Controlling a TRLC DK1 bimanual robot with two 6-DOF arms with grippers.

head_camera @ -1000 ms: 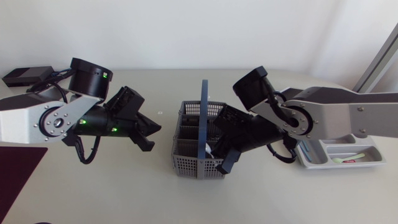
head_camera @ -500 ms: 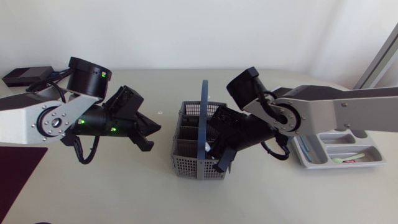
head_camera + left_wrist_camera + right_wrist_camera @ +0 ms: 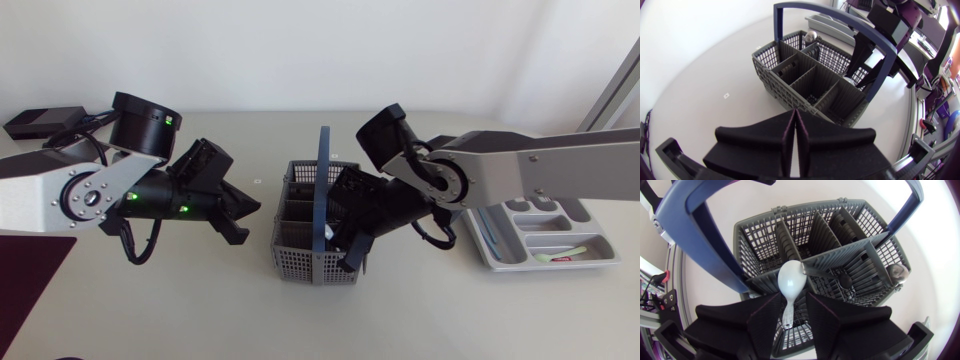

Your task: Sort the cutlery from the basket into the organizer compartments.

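The table [image 3: 200, 310] holds a grey basket [image 3: 310, 268] in the middle and a pale organizer [image 3: 590, 240] well off to one side. The right arm [image 3: 520, 170] leans down into the basket. The left arm [image 3: 110, 190] hangs beside the basket, apart from it, and its fingers [image 3: 815, 140] are pressed flat together with nothing in them.

I think the step in hand is picking up a spoon. The right fingers [image 3: 822, 320] are down inside one basket pocket, a little way apart. A white spoon [image 3: 791, 282] sits between them, but I see gaps beside it, so they do not pinch it yet.

The spoon's long line runs the same way as the fingers. Its round end points ahead, past the fingertips, toward a wall inside the basket, and its thin end runs back between them.

Next, the fingers should squeeze the thin end, then lift it clear of the basket's blue handle [image 3: 705, 235].
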